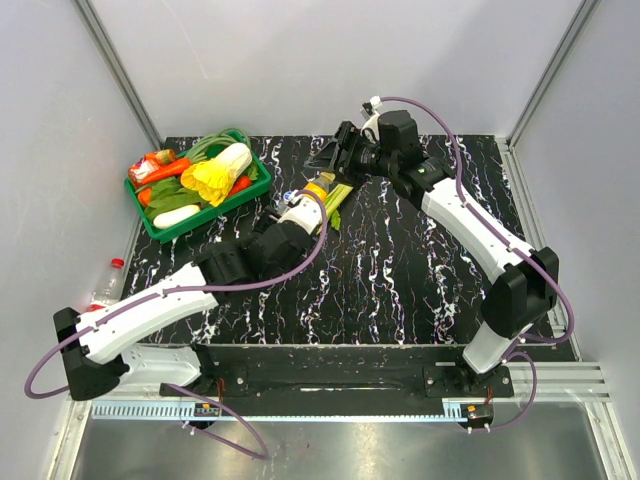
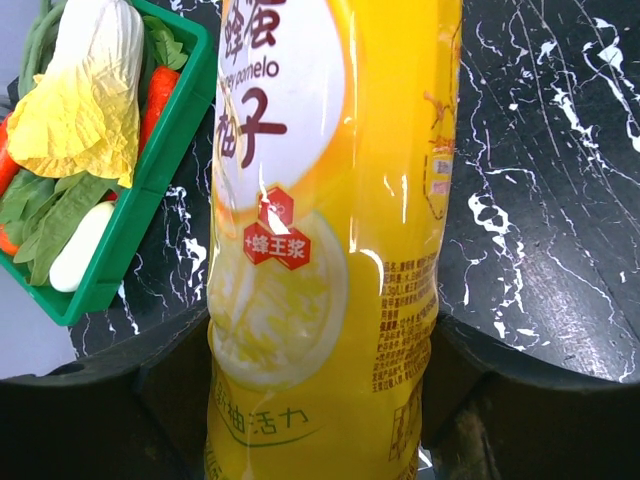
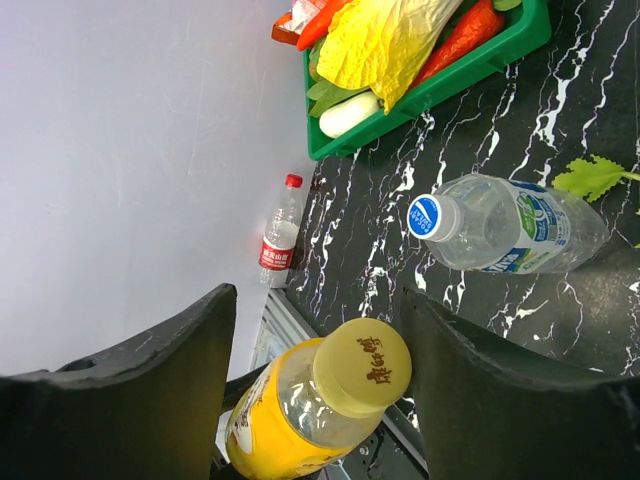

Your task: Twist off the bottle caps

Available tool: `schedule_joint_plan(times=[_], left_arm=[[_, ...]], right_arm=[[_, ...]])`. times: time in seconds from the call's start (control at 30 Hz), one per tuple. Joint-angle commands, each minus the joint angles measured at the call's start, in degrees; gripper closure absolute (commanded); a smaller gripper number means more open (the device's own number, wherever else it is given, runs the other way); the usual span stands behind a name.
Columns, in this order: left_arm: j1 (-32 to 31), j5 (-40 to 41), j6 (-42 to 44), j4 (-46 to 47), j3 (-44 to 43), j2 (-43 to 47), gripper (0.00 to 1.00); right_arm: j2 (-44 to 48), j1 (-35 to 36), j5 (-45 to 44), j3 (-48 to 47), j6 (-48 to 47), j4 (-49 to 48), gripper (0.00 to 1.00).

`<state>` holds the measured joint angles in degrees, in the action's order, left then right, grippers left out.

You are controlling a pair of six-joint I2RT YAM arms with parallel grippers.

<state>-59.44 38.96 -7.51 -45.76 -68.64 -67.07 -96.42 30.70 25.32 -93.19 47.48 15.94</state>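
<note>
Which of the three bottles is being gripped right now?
The orange-yellow juice bottle: the left gripper clamps its body, and its yellow cap sits between the fingers of the right gripper. The blue-label bottle and red-label bottle sit untouched.

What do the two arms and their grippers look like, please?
Both the left arm and right arm have white shells with black joints and bases. A purple cable loops along each. The fingers are broad, matte black and curved.
</note>
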Motion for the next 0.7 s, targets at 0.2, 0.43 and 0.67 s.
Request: schedule_joint_plan(times=[0.2,0.43,0.67], left_arm=[[-1.12,4.72,-1.19,0.23,-2.55,0.27,0.62],[-1.47,5.69,-1.54,-0.21,-3.08,-0.61,0.62],[-1.47,6.83,-2.25,-0.3,-3.08,-1.14,0.62]], right_arm=[[1.59,0.24,2.89,0.37,1.12,-3.73,0.46],[1.41,0.24,3.07,0.9,1.38,-3.9,0.68],[1.85,0.24,3.95,1.52,0.94,-5.39,1.0]])
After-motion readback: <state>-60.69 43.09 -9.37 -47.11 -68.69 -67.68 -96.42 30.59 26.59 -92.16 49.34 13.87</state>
